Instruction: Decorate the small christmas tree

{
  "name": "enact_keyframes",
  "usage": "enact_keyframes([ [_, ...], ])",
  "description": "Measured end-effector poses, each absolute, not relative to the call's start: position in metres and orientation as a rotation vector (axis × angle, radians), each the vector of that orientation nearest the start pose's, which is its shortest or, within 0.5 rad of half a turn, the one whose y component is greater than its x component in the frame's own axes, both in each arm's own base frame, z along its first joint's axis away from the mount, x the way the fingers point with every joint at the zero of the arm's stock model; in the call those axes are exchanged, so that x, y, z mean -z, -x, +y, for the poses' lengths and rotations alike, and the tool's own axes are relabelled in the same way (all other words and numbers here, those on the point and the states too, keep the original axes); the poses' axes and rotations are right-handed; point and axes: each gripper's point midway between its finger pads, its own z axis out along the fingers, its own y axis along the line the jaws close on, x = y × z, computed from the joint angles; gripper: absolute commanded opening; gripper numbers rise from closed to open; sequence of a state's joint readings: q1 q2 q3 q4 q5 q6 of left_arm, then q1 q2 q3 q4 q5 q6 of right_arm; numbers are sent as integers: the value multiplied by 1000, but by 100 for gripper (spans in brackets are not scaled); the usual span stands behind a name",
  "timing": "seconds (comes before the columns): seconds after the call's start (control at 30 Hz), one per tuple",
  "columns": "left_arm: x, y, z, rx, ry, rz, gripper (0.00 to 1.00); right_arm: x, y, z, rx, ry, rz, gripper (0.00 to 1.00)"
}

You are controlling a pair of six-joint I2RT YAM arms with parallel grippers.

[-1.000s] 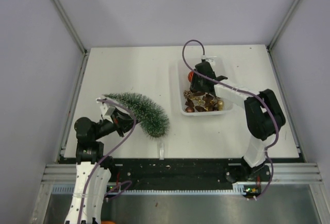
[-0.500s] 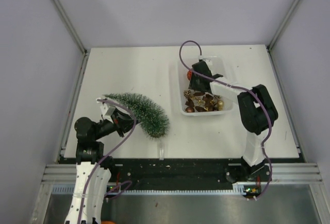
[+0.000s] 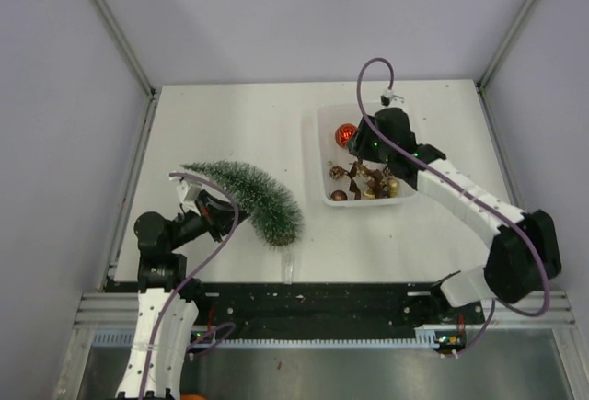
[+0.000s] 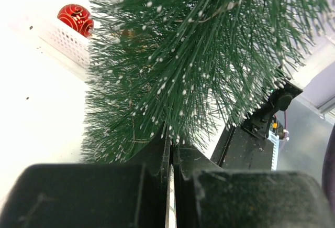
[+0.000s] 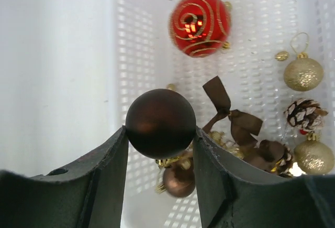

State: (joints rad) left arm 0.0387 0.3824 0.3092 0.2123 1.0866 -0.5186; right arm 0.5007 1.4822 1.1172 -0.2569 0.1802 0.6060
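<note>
The small christmas tree (image 3: 248, 196) is dark green and frosted, and it leans tilted over the table at the left with its wide end toward the front. My left gripper (image 3: 210, 209) is shut on its lower part. In the left wrist view the bristles (image 4: 199, 55) fill the space above the closed jaws of the left gripper (image 4: 171, 149). My right gripper (image 3: 366, 149) hovers over the white basket (image 3: 324, 156). It (image 5: 160, 131) is shut on a dark brown bauble (image 5: 160, 123), held above the basket floor.
The basket (image 5: 136, 39) holds a red bauble with gold swirls (image 5: 200, 17), gold glitter baubles (image 5: 303, 73), a brown bow (image 5: 235, 120), a pine cone (image 5: 303, 114) and another brown bauble (image 5: 179, 181). The red bauble also shows in the top view (image 3: 345, 134).
My right arm has swung out to the right and the gripper has risen over the basket with the brown bauble. The red bauble is now uncovered. The left arm and tree shifted only slightly.
</note>
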Motion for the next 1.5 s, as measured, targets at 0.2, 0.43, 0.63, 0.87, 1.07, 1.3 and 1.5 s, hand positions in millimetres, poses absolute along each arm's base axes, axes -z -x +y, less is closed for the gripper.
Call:
enact_keyframes([
  [0.2, -237, -173, -159, 1165, -511, 1537, 0, -235, -338, 219, -704, -174, 2078, 33],
  [0.43, -235, -172, -160, 1164, -523, 1529, 0, -239, -316, 241, -792, -92, 2103, 33],
  [0.63, -235, -169, -160, 1164, -536, 1520, 0, -240, -314, 238, -742, -51, 2091, 35],
  [0.87, -235, -168, -160, 1163, -540, 1516, 0, -225, -323, 217, -549, -43, 2106, 33],
  [1.07, -236, -167, -160, 1157, -547, 1505, 0, -237, -323, 216, -551, -15, 2078, 27],
  [1.3, -236, -167, -160, 1156, -547, 1505, 0, -352, -311, 256, -874, 105, 1856, 26],
  [1.5, -239, -171, -159, 1138, -529, 1495, 0, -429, -264, 296, -1192, 300, 1674, 26],
])
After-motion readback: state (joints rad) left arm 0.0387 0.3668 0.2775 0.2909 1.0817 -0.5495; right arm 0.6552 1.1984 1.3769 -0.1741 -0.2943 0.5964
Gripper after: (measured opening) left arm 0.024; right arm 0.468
